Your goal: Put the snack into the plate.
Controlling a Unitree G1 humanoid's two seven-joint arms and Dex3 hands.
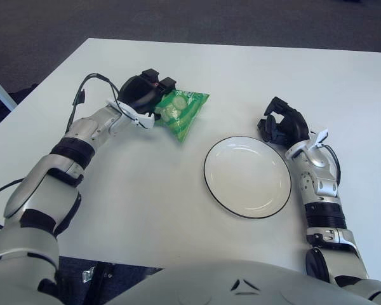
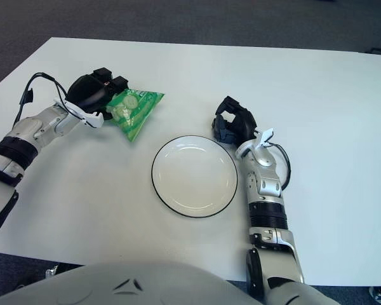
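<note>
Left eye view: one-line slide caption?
Left hand grips the green snack bag above-left of the empty black-rimmed white plate; right hand idle beside the plate's right rim.

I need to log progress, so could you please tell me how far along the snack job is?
Done: the left hand has closed on the left end of the green snack bag. In hand: the bag is gripped up-left of the plate, not over it. Left: carrying the bag across and releasing it into the plate, which holds nothing. The right hand shows curled beside the plate's upper right rim.
</note>
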